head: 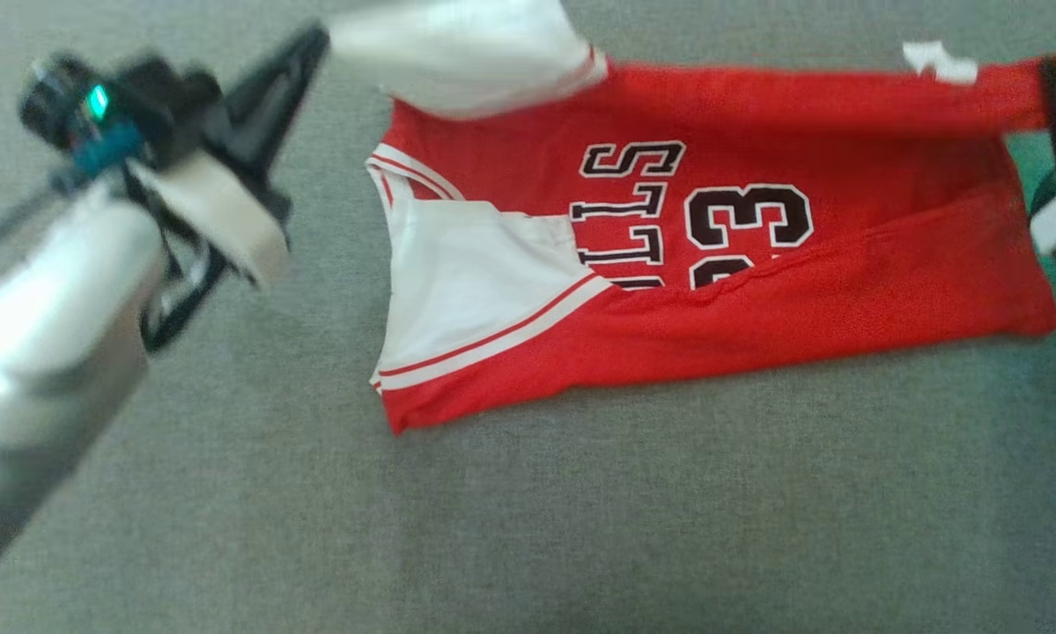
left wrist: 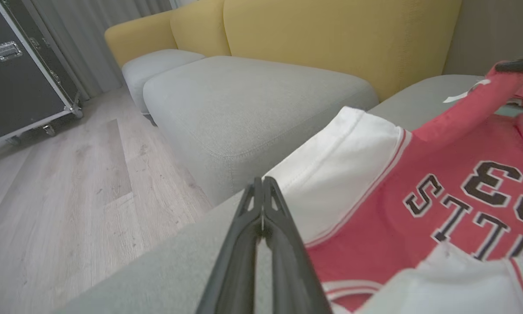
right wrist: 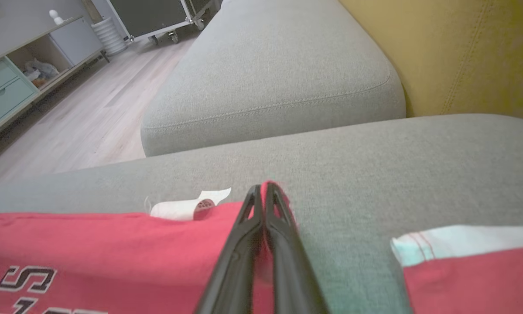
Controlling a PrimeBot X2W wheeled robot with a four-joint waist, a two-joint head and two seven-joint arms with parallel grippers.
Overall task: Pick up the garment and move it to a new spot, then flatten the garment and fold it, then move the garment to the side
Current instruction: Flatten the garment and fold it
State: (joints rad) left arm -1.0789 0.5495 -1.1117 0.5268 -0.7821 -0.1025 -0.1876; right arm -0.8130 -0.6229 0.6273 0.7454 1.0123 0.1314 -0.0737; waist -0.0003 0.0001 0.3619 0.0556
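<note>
Left hand (left wrist: 262,181) clamps garment (head: 712,291) sleeve; right hand (right wrist: 263,189), hem (wrist view: tag (right wrist: 178,209) beside).

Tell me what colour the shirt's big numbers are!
The numbers on the red shirt are black with white edges; clearest in head view.
</note>
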